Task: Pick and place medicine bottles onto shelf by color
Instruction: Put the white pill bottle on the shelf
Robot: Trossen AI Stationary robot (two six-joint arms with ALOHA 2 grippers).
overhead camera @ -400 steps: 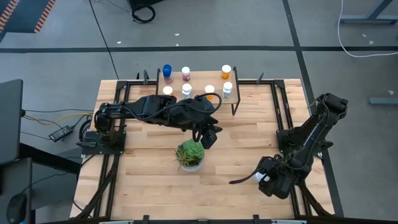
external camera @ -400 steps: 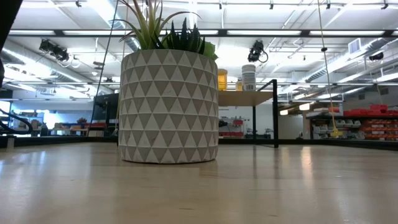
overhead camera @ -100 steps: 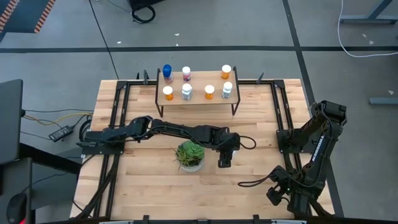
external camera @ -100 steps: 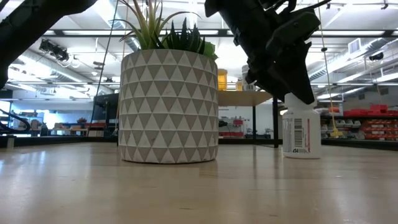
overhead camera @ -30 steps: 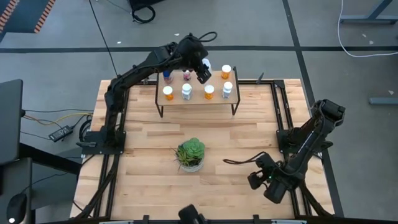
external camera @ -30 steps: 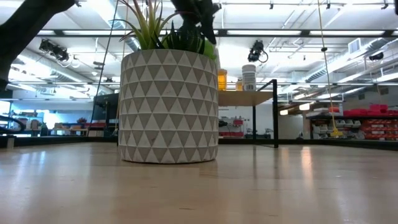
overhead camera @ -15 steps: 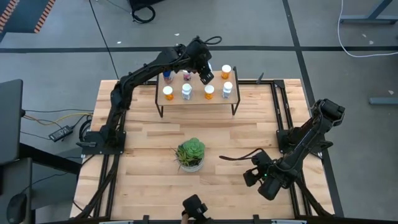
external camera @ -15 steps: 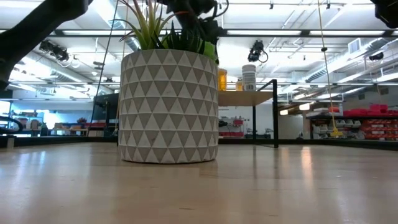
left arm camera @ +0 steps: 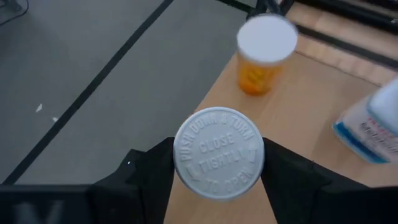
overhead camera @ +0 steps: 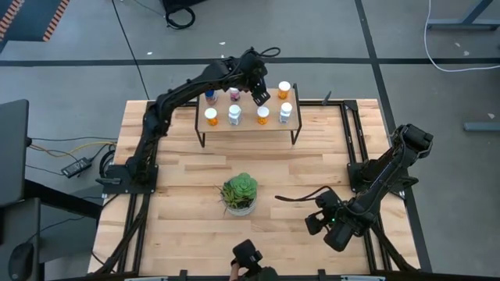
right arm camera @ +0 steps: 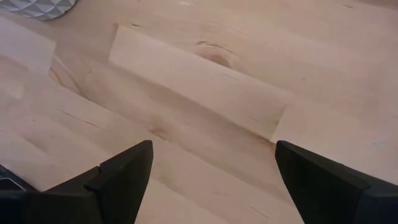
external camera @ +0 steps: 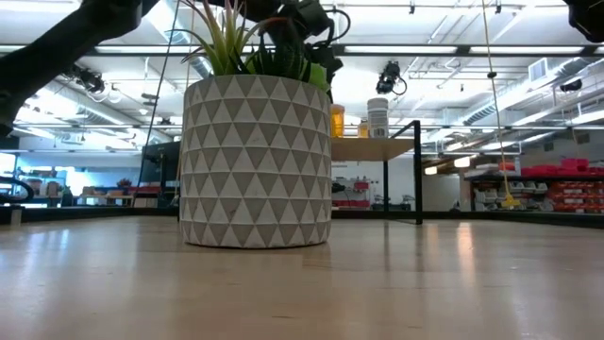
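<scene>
Since half a second ago your left gripper (overhead camera: 258, 95) has eased lower over the shelf (overhead camera: 269, 129), fingers clamped around a white-capped bottle (left arm camera: 219, 153) beside the orange bottle (left arm camera: 263, 55), matching colours; right gripper (right arm camera: 208, 180) waits wide open.

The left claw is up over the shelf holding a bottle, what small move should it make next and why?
Probably ease straight down. The left claw grips a white-capped bottle above the shelf, in the back row's gap beside the orange bottle, so lowering before release should set it standing.
</scene>
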